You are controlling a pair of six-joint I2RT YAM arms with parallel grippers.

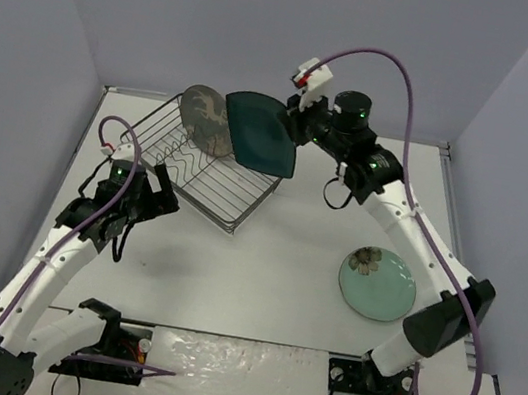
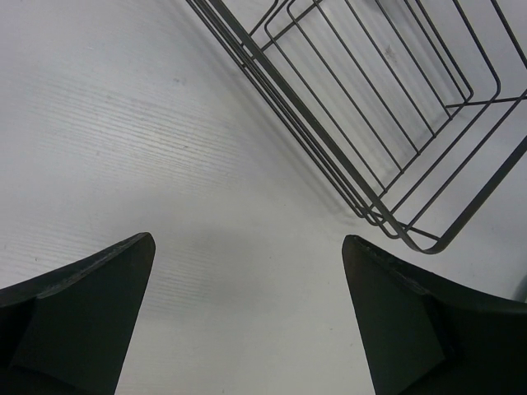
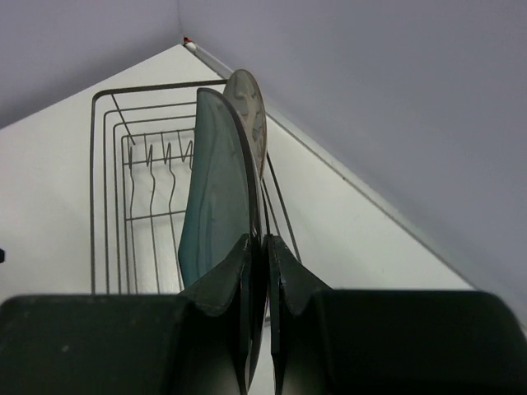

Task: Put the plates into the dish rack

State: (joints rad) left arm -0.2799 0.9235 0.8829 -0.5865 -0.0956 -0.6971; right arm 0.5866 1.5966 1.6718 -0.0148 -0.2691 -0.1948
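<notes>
The dish rack (image 1: 215, 189) is the target. The square teal plate (image 1: 260, 133) hangs upright over its far right side, pinched at the rim by the right gripper (image 3: 257, 247). It could knock the deer plate (image 1: 205, 115) standing at the rack's far end, or twist in that thin grip. The mint plate (image 1: 378, 284) lies well right of the rack. The left gripper (image 2: 247, 313), splayed and empty, hovers by its left corner.

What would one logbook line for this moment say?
right gripper: shut on teal plate at dish rack | deer plate: standing in rack | mint plate: on table | left gripper: open, empty
</notes>
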